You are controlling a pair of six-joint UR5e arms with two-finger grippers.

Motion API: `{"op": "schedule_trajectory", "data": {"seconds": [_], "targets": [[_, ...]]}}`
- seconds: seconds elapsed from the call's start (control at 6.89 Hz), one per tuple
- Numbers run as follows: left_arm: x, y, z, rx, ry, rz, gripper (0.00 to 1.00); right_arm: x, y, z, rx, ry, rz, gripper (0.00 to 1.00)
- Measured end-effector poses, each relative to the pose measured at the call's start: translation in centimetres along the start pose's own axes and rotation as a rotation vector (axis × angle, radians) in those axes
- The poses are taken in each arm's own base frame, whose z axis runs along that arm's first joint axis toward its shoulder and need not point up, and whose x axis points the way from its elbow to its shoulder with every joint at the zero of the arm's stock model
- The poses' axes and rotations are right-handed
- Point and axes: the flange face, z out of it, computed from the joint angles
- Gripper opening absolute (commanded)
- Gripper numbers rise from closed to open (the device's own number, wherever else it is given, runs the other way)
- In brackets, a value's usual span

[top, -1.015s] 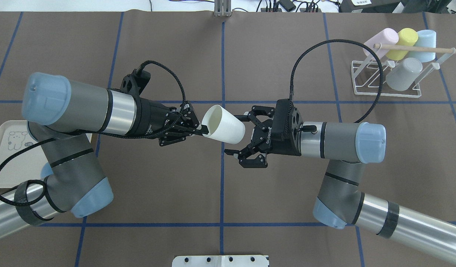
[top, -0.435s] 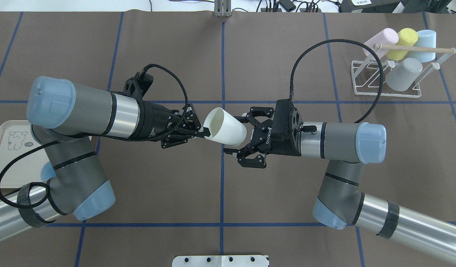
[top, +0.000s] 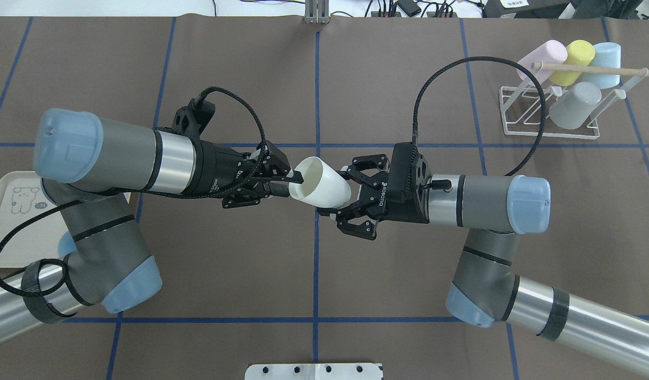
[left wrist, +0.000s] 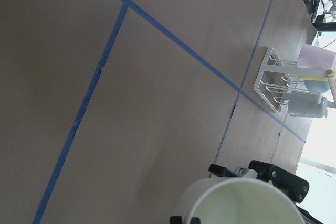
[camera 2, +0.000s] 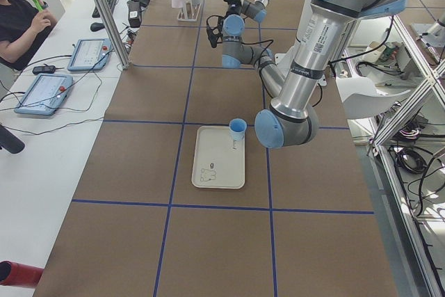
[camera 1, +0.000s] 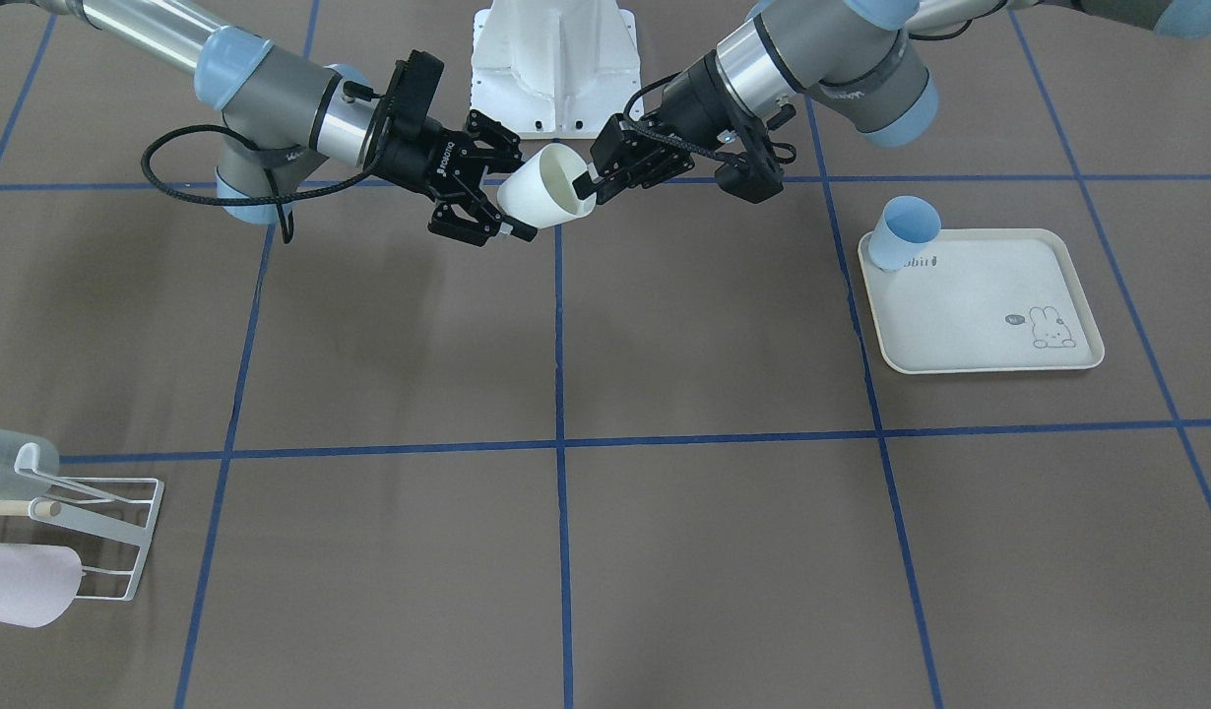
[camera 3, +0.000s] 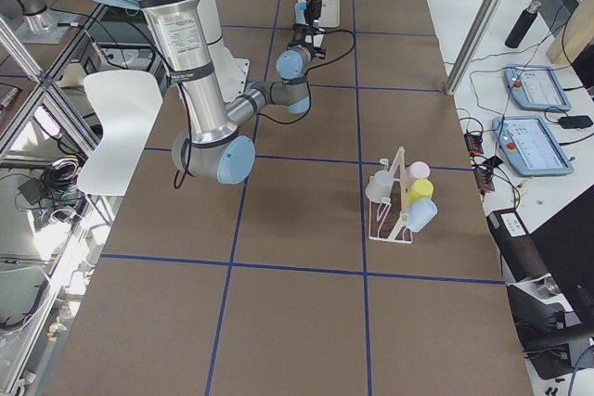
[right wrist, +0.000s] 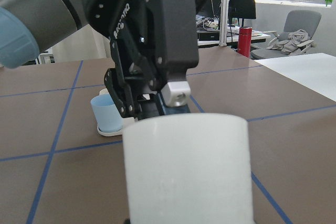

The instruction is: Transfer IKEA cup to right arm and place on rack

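Overhead exterior shows the left gripper point(top: 290, 183) opening to let go of the rim of the white IKEA cup point(top: 324, 186), with one finger inside the mouth and one outside. The right gripper point(top: 337, 191) has a finger on either side of the cup's closed end. We cannot tell whether either pad touches the wall. The cup hangs tilted in the air over the middle of the table point(top: 224, 253), mouth toward the left arm and base toward the right arm point(top: 483, 198).

We judge the cup to be light, stiff plastic that is hardly fragile. Its wall looks smooth and tapers toward the base, so a squeeze near the very end could let it slide out. The hold belongs across the body, a little up from the base, as the rim pinch lets go.

Further out, the rack point(top: 506, 108) sits at the table's far right and already carries pink, yellow, pale blue and grey cups. On the left side, a blue cup point(camera 1: 906, 231) stands on the tray point(camera 1: 980, 305).
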Motion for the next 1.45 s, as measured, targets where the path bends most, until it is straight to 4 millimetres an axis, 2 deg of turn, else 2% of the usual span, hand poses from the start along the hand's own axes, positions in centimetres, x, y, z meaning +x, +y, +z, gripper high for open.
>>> {"op": "schedule_trajectory", "data": {"seconds": [0.29,0.44,0.58,0.87,1.02,1.16,1.45], "targets": [[-0.1,-1.5,-1.3,0.042,-0.001,0.024,1.00,0.9,0.7,-0.2,-0.038,0.020,0.005,0.15],[-1.3,-2.8,-2.6,0.059,-0.040,0.077,1.00,2.3,0.5,-0.4,-0.091,0.051,0.002,0.12],[-2.9,-3.5,-4.1,0.079,-0.110,0.148,1.00,3.8,0.1,-0.6,-0.174,0.079,-0.019,0.11],[-4.8,-3.4,-7.7,0.102,-0.310,0.314,1.00,5.9,-2.1,-1.3,-0.376,0.121,-0.108,0.07],[-5.7,-3.4,-10.3,0.106,-0.401,0.388,1.00,6.8,-3.8,-2.2,-0.501,0.143,-0.165,0.05],[-7.5,-4.1,-13.4,0.115,-0.480,0.460,1.00,7.8,-5.6,-3.8,-0.638,0.159,-0.236,0.05],[-11.9,-7.7,-20.4,0.141,-0.614,0.613,1.00,11.1,-9.0,-9.2,-0.875,0.182,-0.379,0.05]]}}
